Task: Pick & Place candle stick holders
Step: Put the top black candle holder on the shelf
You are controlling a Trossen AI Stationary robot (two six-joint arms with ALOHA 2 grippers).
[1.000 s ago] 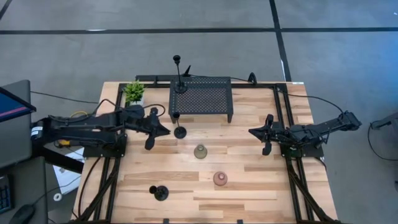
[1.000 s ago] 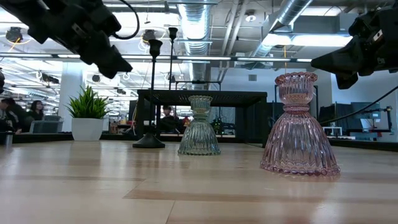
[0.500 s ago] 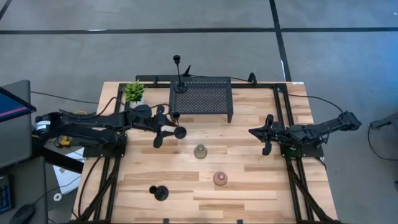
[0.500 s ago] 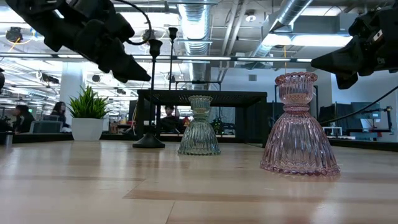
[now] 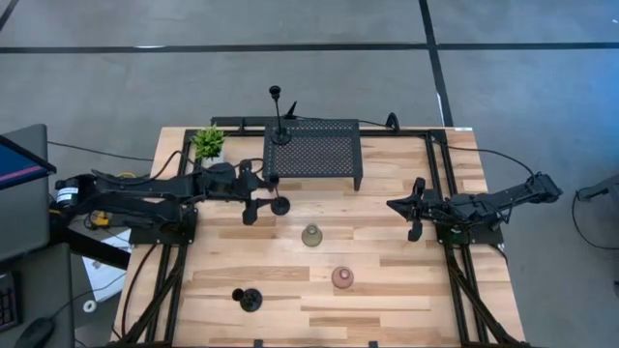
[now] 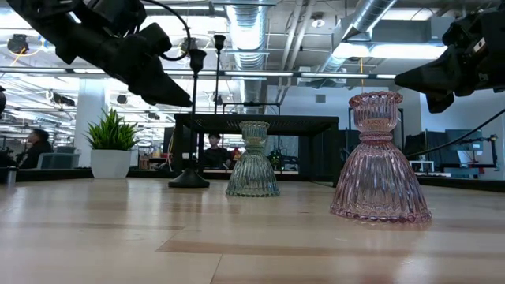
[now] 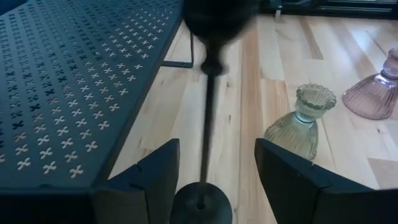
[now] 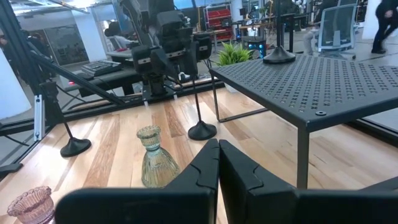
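Observation:
A tall slim black stemmed holder (image 5: 280, 204) stands on its round base in front of the black perforated stand (image 5: 312, 150). My left gripper (image 5: 265, 198) is open, with its fingers on either side of this holder's stem (image 7: 208, 124), well above the base (image 7: 200, 204); I see no touch. A second black holder (image 5: 279, 126) stands on the stand. A short black one (image 5: 250, 299), a greenish one (image 5: 311, 235) and a pinkish one (image 5: 342, 278) stand on the table. My right gripper (image 5: 398, 206) is shut and empty at the right.
A small green potted plant (image 5: 208, 143) stands at the far left, beside the stand. The stand's near edge is close to my left gripper (image 7: 216, 146). The greenish holder (image 7: 300, 124) stands a little to the near right of the tall one. People show in the room behind.
My left gripper has gone toward the table's right edge, up to the tall black holder, and opened; its fingers now stand on either side of the stem. The holder has not moved.

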